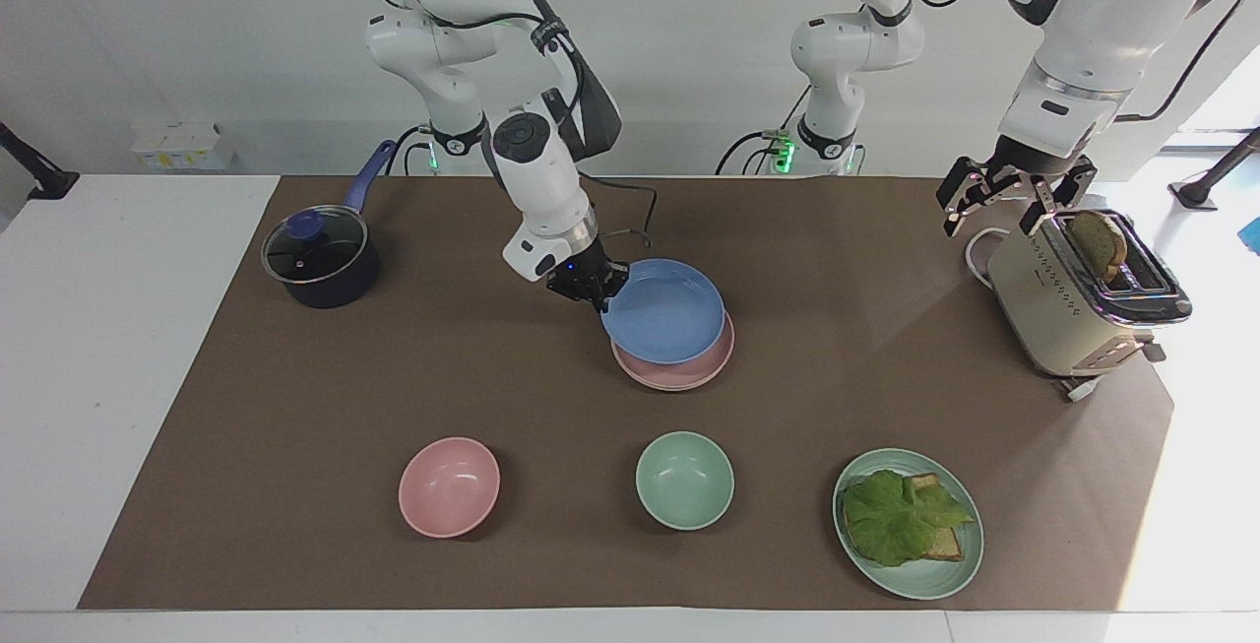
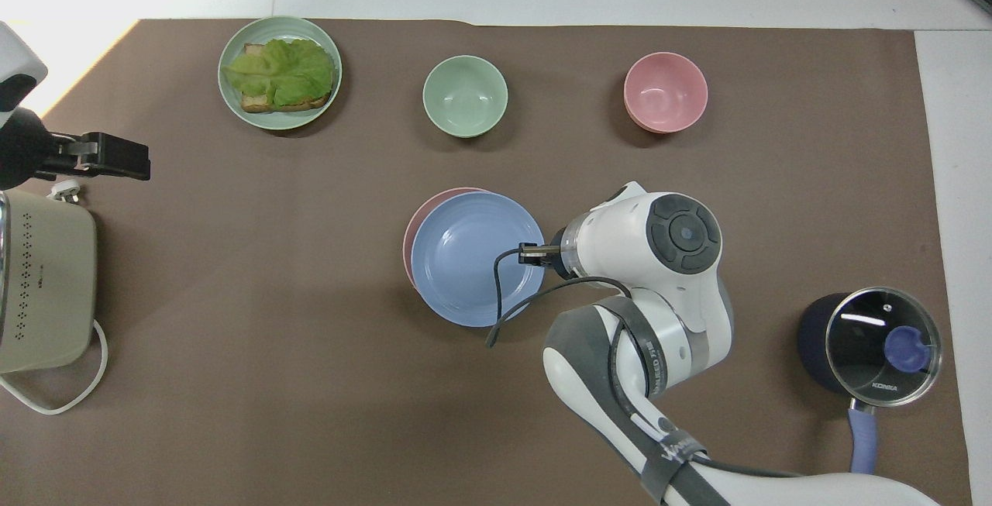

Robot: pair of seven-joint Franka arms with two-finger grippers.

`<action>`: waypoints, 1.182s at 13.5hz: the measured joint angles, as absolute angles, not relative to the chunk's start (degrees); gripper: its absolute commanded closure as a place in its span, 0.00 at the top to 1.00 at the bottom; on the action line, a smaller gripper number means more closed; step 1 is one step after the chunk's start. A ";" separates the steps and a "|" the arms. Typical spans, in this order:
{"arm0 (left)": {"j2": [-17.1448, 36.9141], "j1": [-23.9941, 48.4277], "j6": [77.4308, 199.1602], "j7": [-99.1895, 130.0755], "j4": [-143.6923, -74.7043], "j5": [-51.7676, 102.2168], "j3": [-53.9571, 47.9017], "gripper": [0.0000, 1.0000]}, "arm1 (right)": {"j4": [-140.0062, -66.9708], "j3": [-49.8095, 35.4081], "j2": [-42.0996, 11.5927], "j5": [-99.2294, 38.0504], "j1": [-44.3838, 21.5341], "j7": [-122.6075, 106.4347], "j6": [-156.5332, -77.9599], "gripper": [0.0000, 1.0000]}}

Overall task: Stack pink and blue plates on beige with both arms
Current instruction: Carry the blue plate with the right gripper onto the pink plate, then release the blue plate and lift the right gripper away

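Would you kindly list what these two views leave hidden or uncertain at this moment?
- Beige plate: no sure sign in either view; the pink plate and blue plate cover that spot.
- Right gripper: overhead, hidden under its own wrist.
- Blue plate's contact with the pink: unclear in the facing view.
- Left gripper: overhead, cut by the edge.

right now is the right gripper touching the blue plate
Touching. In the facing view the right gripper is shut on the rim of the blue plate, holding it over the pink plate.
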State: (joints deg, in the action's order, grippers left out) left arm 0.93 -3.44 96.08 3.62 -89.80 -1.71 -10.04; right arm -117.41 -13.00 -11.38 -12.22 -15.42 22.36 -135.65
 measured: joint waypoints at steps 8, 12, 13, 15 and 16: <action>0.93 -3.44 96.07 3.62 -89.80 -1.71 -10.04 1.00 | -117.45 -12.92 -13.71 -12.22 -16.16 22.36 -140.11 0.22; 0.93 -3.44 96.07 3.62 -89.80 -1.71 -10.04 1.00 | -117.13 -12.94 -13.73 -12.22 -16.20 22.36 -140.81 0.65; 0.93 -3.44 96.07 3.62 -89.80 -1.71 -10.04 1.00 | -116.76 -12.94 -13.73 -12.22 -16.30 22.37 -140.86 0.74; 0.93 -3.44 96.07 3.62 -89.80 -1.71 -10.04 1.00 | -115.75 -12.86 -13.58 -12.22 -16.25 22.37 -140.90 0.92; 0.93 -3.44 96.07 3.62 -89.80 -1.71 -10.04 1.00 | -115.30 -12.67 -13.24 -12.22 -15.97 22.37 -140.90 1.00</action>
